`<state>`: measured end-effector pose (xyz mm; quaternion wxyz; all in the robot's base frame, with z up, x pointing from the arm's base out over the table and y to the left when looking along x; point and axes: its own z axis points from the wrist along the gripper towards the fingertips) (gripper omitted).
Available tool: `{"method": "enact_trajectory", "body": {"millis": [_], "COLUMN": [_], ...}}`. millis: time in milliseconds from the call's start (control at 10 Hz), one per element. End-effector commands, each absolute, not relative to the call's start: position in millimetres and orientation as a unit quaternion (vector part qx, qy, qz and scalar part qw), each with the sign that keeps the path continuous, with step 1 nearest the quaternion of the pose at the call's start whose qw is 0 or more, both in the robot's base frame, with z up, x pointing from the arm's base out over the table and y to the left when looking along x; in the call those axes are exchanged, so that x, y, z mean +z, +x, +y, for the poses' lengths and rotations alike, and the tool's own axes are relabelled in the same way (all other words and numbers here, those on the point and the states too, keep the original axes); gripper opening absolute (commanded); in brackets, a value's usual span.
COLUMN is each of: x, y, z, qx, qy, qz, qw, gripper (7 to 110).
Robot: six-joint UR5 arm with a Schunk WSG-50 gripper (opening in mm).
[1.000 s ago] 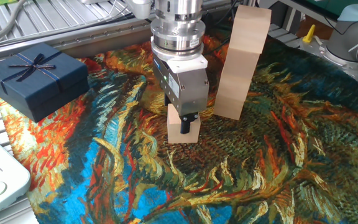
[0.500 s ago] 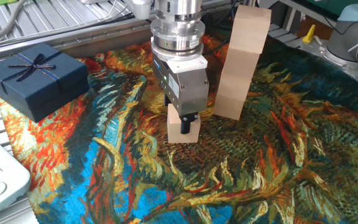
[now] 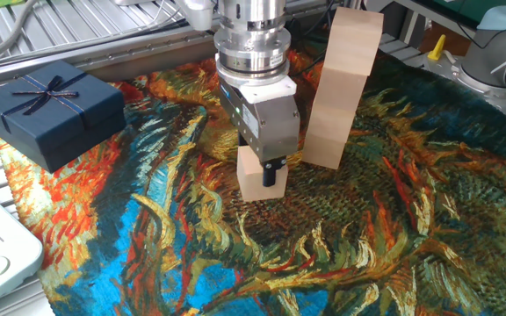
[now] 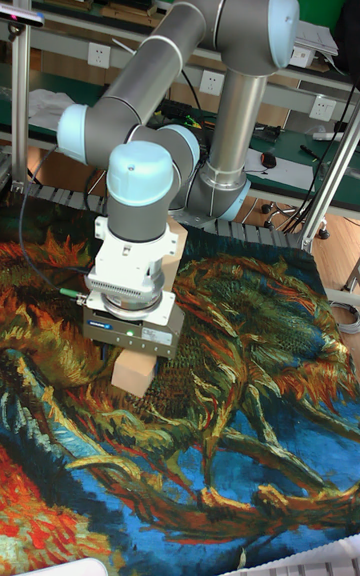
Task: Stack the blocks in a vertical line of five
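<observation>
Fixed view and tall fixed view of a UR5 arm over a table covered by a painted-pattern cloth. The gripper points straight down and is clamped on a single pale wooden block; one dark finger lies against the block's near face, the opposite finger is hidden behind it. Compared with the frames half a second and one second before, the gripper body and the block sit at about the same height and a little to the right, so the block does not appear lifted off the cloth, though its underside cannot be seen clearly. In the tall fixed view the same block shows beneath the gripper housing, close to the cloth.

Just beside the gripper, to its right in the fixed view, stands a tower of stacked blocks, upright, its top just inside the frame edge; its position matches the earlier frames. The joints between its cubes are too faint to count. A dark navy gift box with a ribbon bow rests well apart at the left edge of the cloth, unmoved.
</observation>
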<state>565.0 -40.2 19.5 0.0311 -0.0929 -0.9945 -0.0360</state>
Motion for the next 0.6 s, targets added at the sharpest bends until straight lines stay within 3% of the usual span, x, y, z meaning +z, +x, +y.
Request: {"method": "enact_trajectory", "body": {"millis": [0, 500], "x": [23.7, 32.9], "y": [549.8, 544.5], "z": [-61.3, -105.3], "qx": [-0.003, 0.060], "qy": [-0.037, 0.029], "qz": [-0.998, -0.995], "qw": [0.060, 0.077], "gripper": [66, 66]}}
